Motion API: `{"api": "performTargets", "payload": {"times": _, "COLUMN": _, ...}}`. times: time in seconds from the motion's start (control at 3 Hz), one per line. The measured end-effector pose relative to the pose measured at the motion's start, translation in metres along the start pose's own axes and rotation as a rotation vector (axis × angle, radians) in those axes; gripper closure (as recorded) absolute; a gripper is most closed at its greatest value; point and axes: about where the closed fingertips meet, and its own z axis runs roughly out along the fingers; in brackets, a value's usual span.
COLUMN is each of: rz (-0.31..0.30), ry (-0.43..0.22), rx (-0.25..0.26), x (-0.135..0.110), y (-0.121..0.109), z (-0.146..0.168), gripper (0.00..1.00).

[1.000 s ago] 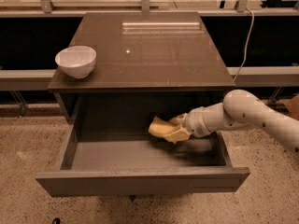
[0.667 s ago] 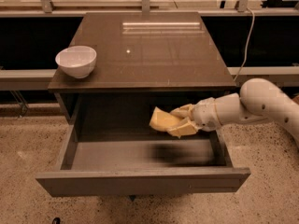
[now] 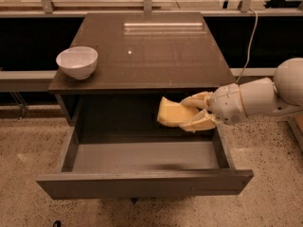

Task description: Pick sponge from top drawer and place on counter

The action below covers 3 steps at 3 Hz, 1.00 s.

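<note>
The yellow-tan sponge (image 3: pixel 170 113) hangs in the air above the right part of the open top drawer (image 3: pixel 142 183), just below the front edge of the counter (image 3: pixel 147 51). My gripper (image 3: pixel 193 112) comes in from the right on a white arm and is shut on the sponge, its pale yellow fingers (image 3: pixel 196 100) above and below the sponge's right end. The drawer floor below shows only a faint shadow.
A white bowl (image 3: pixel 77 62) stands on the counter's front left corner. A cable (image 3: pixel 249 37) hangs behind the cabinet at the right. Speckled floor (image 3: pixel 265 141) lies around the drawer. A rail with metal posts runs behind the counter.
The gripper has lifted the sponge up from the drawer floor to just under the counter's front edge and drawn it slightly to the right.
</note>
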Motion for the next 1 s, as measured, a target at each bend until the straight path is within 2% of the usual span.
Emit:
{"api": "performTargets", "payload": {"times": 0.33, "rz": -0.055, "ry": 0.052, "rx": 0.024, "x": -0.029, "y": -0.014, "z": -0.026, "gripper": 1.00}}
{"api": "performTargets", "payload": {"times": 0.67, "rz": -0.077, "ry": 0.140, "rx": 0.069, "x": -0.054, "y": -0.048, "z": -0.046, "gripper": 1.00}}
{"api": "performTargets", "payload": {"times": 1.0, "rz": -0.037, "ry": 0.238, "rx": 0.102, "x": -0.065, "y": -0.095, "z": -0.046, "gripper": 1.00}}
